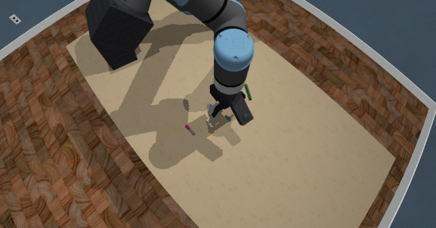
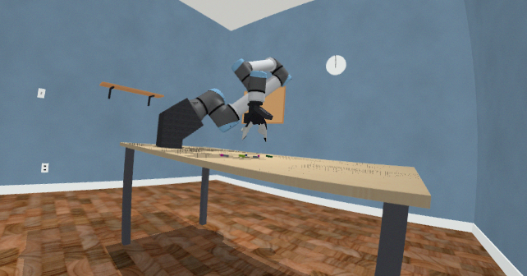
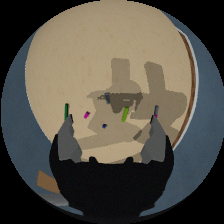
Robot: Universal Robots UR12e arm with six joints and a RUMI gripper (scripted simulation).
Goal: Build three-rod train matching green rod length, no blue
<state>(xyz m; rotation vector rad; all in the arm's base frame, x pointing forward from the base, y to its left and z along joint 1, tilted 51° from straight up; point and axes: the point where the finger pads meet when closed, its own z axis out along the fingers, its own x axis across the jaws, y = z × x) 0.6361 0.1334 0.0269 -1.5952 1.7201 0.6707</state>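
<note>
From here I see the claw (image 1: 221,119) (image 2: 254,140) (image 3: 111,115) spread wide above the worktop (image 1: 305,135) (image 2: 328,173) (image 3: 75,55), the lime rod (image 2: 242,156) (image 3: 125,114) lying below it, between the green rod (image 1: 248,91) (image 2: 269,156) (image 3: 66,111) and a magenta-and-grey pair (image 1: 189,129) (image 2: 224,155) (image 3: 156,111).

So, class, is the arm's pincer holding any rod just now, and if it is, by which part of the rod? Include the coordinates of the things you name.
Nothing is held: the pincer (image 1: 221,118) (image 2: 254,138) (image 3: 111,115) is open above the tabletop (image 1: 305,159) (image 2: 349,176) (image 3: 100,50).

from above, the tool (image 1: 221,115) (image 2: 254,138) (image 3: 111,115) hides most of the lime rod (image 1: 208,112) (image 2: 242,156) (image 3: 125,114); the blue rod is out of sight there.
</note>
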